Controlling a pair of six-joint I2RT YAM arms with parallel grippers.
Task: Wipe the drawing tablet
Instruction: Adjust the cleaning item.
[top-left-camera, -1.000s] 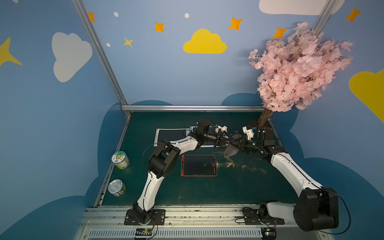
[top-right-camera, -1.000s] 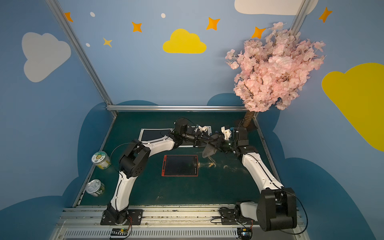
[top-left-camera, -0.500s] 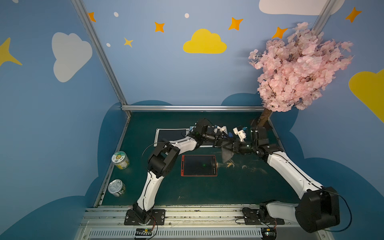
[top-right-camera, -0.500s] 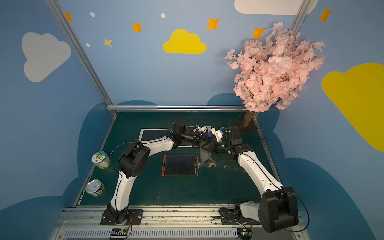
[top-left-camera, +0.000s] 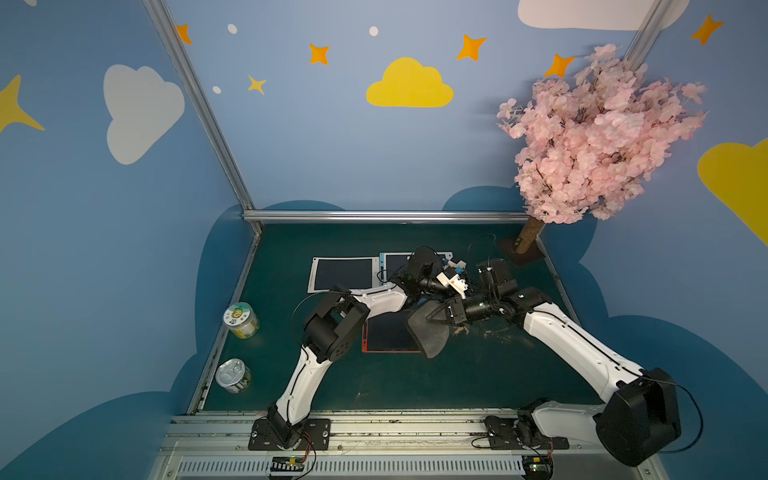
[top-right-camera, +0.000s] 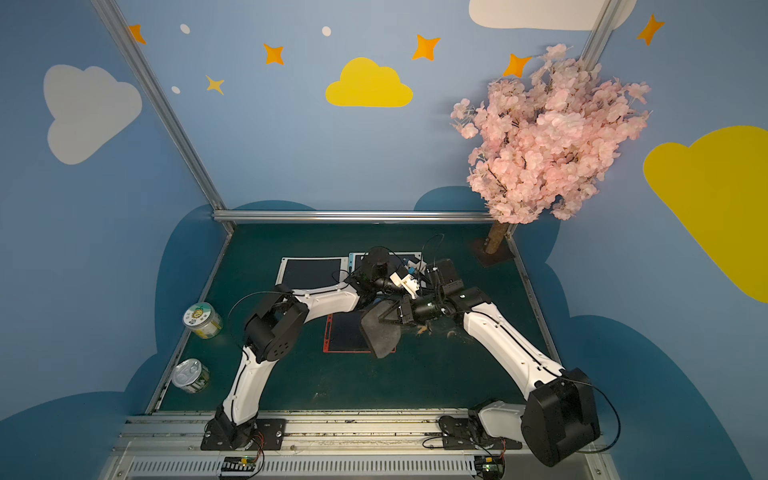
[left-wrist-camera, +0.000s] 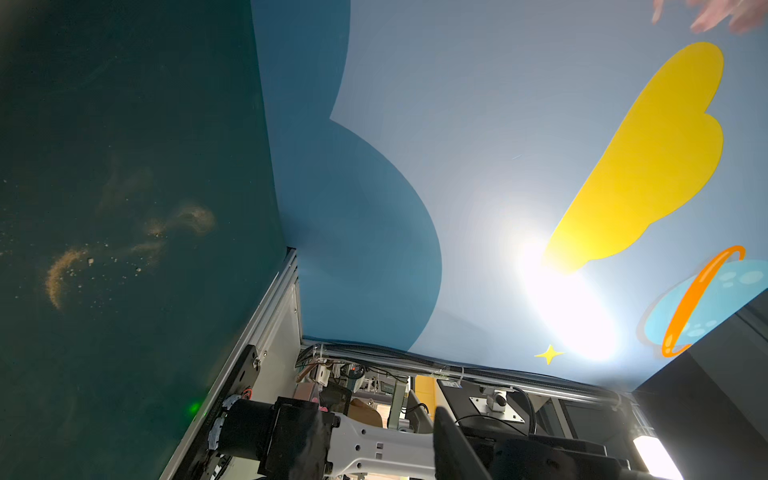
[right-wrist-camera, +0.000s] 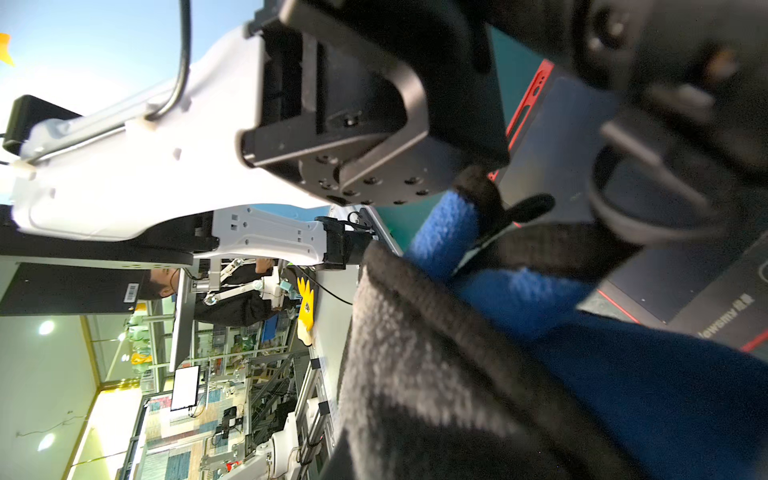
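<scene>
Two arms are crossing wrists over the middle of the bench (top-left-camera: 478, 382). Right gripper (top-left-camera: 430, 319) is pointing toward the left edge, fingers pinched tight on a cloth (top-left-camera: 428, 334), dark grey on one face and blue on the other in the right wrist view (right-wrist-camera: 457, 374). Cloth is hanging over the right side of the red-framed tablet (top-left-camera: 386, 336), which is lying flat mid-bench; whether cloth and screen are touching, I cannot tell. Both top views are showing the same overlap (top-right-camera: 380, 338). Left gripper (top-left-camera: 446, 293) is sitting just beyond the right one, toward the far edge, buried among the wrists; how wide its fingers are standing, I cannot tell. Brown crumbs (top-left-camera: 461, 330) are lying smeared on the bench just right of the tablet. Two more tablets, one white-framed (top-left-camera: 343, 274) and one blue-framed (top-left-camera: 392, 262), are lying side by side near the far edge. Two cans (top-left-camera: 241, 320) (top-left-camera: 232, 376) are standing along the left edge, and a pink tree (top-left-camera: 528, 237) is standing in the far right corner.
</scene>
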